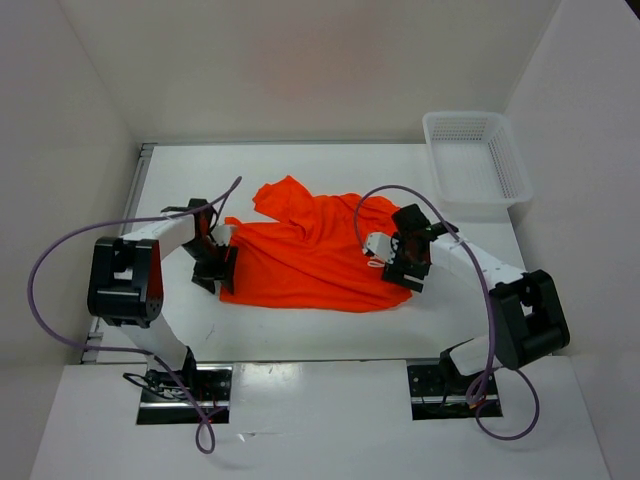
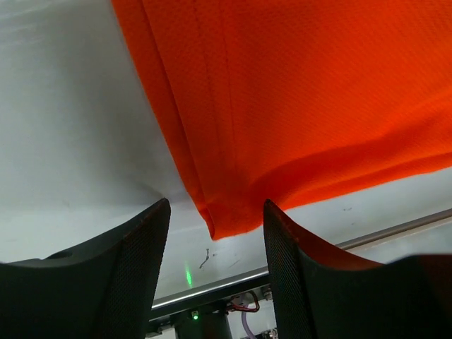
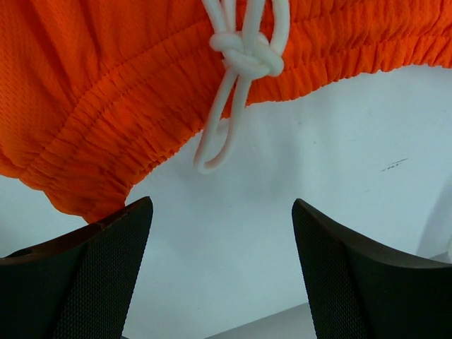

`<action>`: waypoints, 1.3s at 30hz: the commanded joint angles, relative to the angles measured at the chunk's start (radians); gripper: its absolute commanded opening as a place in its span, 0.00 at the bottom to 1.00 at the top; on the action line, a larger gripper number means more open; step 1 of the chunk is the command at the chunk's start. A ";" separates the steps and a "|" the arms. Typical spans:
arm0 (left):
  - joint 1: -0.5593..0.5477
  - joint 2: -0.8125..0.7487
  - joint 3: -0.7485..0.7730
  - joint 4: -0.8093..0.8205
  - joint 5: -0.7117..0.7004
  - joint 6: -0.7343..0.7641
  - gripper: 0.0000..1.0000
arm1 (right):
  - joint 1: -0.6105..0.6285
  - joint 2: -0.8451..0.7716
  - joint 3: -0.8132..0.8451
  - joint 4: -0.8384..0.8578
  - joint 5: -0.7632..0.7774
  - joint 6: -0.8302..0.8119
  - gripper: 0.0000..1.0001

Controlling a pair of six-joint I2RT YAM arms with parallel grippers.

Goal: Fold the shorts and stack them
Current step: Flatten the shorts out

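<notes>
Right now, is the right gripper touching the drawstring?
Apart. The right wrist view shows bare table between the drawstring loop and both open fingers of the right gripper.

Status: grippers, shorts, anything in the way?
Left gripper open at corner of bright orange fabric shorts. Right gripper open near white drawstring. Shorts unfolded. White mesh basket well clear.

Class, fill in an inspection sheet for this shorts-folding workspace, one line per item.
Surface: white table top, lightly scuffed.
Job's things: bright orange fabric shorts, crumpled, unfolded; white drawstring knotted.
Clutter: white mesh plastic basket, far right corner.
Claws: left claw open at a hem corner; right claw open by the waistband.
Cables: purple cables loop off both arms.
Surroundings: white enclosure walls.
</notes>
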 commanded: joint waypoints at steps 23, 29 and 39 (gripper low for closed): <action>-0.036 -0.022 0.015 -0.233 -0.024 0.004 0.03 | 0.102 -0.100 0.029 -0.139 -0.060 -0.074 0.84; -0.059 -0.118 0.021 -0.385 -0.148 0.004 0.03 | 0.111 -0.057 0.042 -0.034 -0.060 -0.015 0.84; -0.109 -0.047 0.057 -0.328 -0.399 0.004 0.48 | 0.015 0.103 0.315 0.259 -0.084 0.326 0.90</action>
